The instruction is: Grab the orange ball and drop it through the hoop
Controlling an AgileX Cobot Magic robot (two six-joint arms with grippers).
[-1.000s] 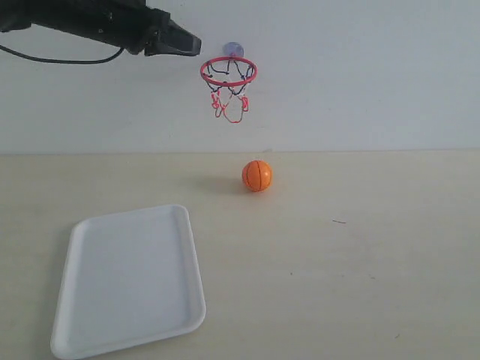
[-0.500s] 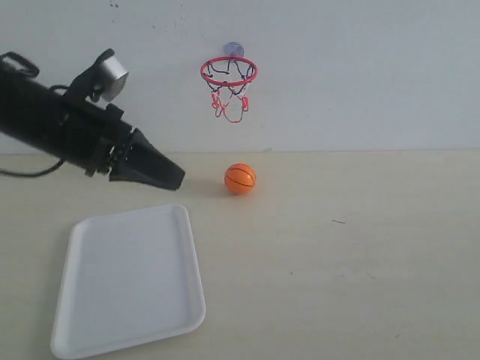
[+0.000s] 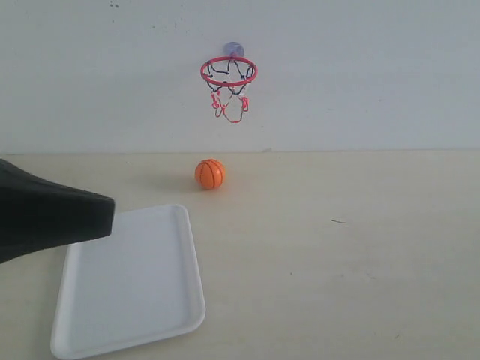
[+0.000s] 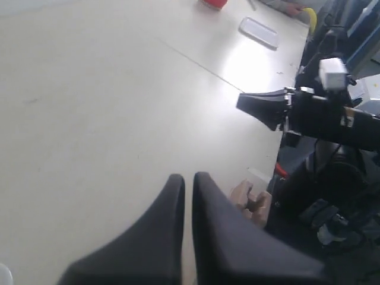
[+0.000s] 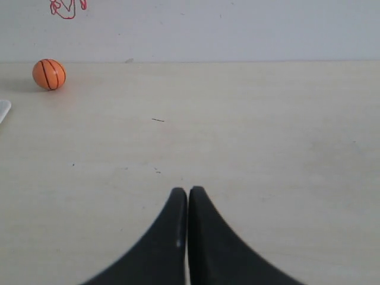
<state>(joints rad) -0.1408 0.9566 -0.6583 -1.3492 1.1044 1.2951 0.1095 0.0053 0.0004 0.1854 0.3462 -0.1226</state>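
The orange ball (image 3: 210,173) (image 5: 48,74) rests on the table below the hoop and a little left of it, free of both grippers. The hoop (image 3: 228,71), a red ring with a string net, hangs on the wall from a bluish suction cup (image 3: 234,49); only the net's lower strings (image 5: 66,7) show in the right wrist view. My left gripper (image 3: 111,217) (image 4: 189,176) reaches in high from the left over the tray's corner, jaws shut on nothing. My right gripper (image 5: 187,190) is shut and empty, low over bare table, well away from the ball.
A white tray (image 3: 135,292) lies at the front left of the table, its edge (image 5: 2,110) just showing in the right wrist view. The left wrist view shows the other arm (image 4: 279,107) and a wooden block (image 4: 252,199) by the table's edge.
The ball has rolled left along the table from under the hoop. My left arm has moved from beside the hoop to the near left, over the tray.
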